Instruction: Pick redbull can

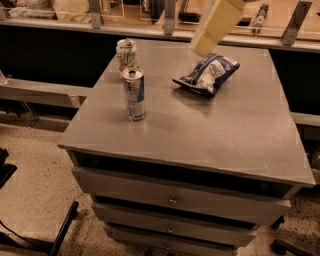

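The redbull can (134,94), tall and slim, silver with blue panels, stands upright on the left part of the grey cabinet top (210,135). My gripper (204,46), a cream-coloured piece, hangs in from the top edge of the camera view, above the back middle of the top. It is up and to the right of the can, well apart from it, and just above the blue bag.
A shorter dented white can (127,54) stands right behind the redbull can. A blue and white snack bag (207,74) lies at the back middle. The cabinet has several drawers (172,201) below. A ledge with metal posts (170,15) runs behind.
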You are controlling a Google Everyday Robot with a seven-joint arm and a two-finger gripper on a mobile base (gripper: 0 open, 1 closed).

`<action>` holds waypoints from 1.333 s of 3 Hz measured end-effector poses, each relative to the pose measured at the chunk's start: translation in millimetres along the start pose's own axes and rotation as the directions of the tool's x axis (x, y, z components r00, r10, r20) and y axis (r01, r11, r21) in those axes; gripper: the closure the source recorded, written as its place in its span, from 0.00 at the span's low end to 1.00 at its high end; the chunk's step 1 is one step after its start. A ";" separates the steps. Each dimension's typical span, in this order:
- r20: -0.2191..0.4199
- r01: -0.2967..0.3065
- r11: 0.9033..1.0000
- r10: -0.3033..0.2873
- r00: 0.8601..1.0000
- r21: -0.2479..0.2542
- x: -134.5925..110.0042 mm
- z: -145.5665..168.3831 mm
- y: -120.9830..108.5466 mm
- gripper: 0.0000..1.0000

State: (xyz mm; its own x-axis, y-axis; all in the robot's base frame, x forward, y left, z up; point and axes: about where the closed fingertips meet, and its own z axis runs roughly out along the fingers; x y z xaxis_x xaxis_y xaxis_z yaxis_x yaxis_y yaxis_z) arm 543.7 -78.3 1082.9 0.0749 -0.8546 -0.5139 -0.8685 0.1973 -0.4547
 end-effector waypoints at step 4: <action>0.279 -0.050 0.991 0.084 0.957 -0.124 -58.2 82.8 -17.0 0.00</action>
State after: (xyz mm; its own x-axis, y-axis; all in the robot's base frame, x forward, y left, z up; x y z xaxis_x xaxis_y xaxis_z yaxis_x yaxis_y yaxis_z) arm 594.7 7.8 1060.4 0.1357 -0.6669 -0.7327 -0.9254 0.1788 -0.3341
